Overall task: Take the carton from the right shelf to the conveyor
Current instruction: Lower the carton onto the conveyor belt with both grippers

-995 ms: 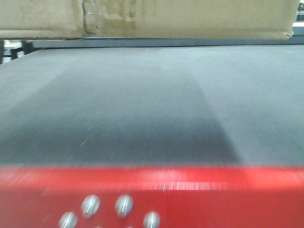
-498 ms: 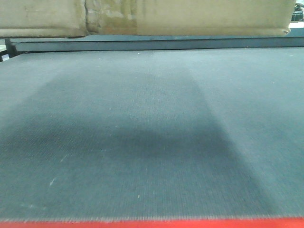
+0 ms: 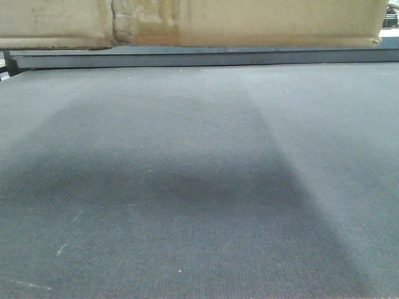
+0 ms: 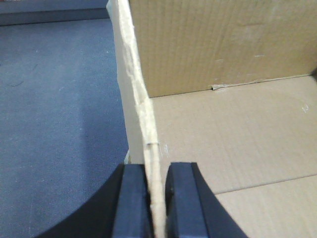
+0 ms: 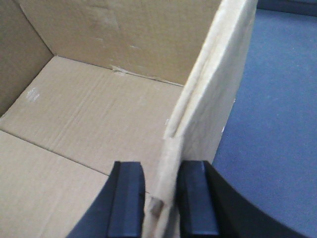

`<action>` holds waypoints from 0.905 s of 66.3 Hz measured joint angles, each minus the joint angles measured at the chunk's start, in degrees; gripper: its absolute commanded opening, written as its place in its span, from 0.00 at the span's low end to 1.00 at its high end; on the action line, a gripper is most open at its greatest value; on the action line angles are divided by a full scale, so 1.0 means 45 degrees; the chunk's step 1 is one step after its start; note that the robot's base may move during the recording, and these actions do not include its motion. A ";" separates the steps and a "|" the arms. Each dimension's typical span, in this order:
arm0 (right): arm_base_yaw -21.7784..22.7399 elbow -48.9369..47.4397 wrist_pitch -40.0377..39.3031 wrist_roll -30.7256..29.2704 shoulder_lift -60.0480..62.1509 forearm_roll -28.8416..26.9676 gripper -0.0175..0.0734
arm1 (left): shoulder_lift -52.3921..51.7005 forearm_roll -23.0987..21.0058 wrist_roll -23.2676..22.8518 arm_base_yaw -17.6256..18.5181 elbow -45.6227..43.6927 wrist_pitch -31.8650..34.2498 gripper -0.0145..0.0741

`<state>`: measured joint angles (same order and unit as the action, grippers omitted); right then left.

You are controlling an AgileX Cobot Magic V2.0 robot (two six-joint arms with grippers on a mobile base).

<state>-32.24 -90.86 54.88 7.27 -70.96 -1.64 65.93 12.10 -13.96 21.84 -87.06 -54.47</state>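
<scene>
The carton [image 3: 249,25], brown corrugated cardboard with a stained taped seam near its left end, hangs along the top of the front view, just above the conveyor [image 3: 199,174]. Its shadow falls on the dark ribbed belt. My left gripper [image 4: 157,203] is shut on the carton's left wall, with the open inside of the carton [image 4: 237,134] to its right and the conveyor [image 4: 54,124] to its left. My right gripper [image 5: 161,203] is shut on the carton's right wall [image 5: 218,89], with the conveyor [image 5: 277,124] beyond it. The right shelf is out of view.
A dark rail [image 3: 199,58] runs along the far side of the belt, right under the carton's lower edge. The same far edge shows as a grey band [image 4: 49,12] in the left wrist view.
The front view has moved forward over the belt: the red frame edge with its bolts has dropped out at the bottom. The carton stays at the top, still held.
</scene>
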 measured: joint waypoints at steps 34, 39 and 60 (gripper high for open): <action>0.0000 0.0000 0.0000 -0.0024 0.0000 0.0000 0.12 | 0.0000 0.0000 0.0000 0.0000 0.0000 0.0000 0.15; 0.0000 0.0000 0.0000 -0.0024 0.0000 0.0000 0.12 | 0.0000 0.0000 0.0000 0.0000 0.0000 0.0000 0.15; 0.0046 0.0000 -0.0161 -0.0024 -0.0258 0.0000 0.12 | 0.0489 0.0000 -0.0043 -0.0073 0.0204 0.0163 0.15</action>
<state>-32.03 -90.86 54.16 7.16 -72.12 -1.64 68.13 12.10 -14.15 21.51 -86.14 -53.73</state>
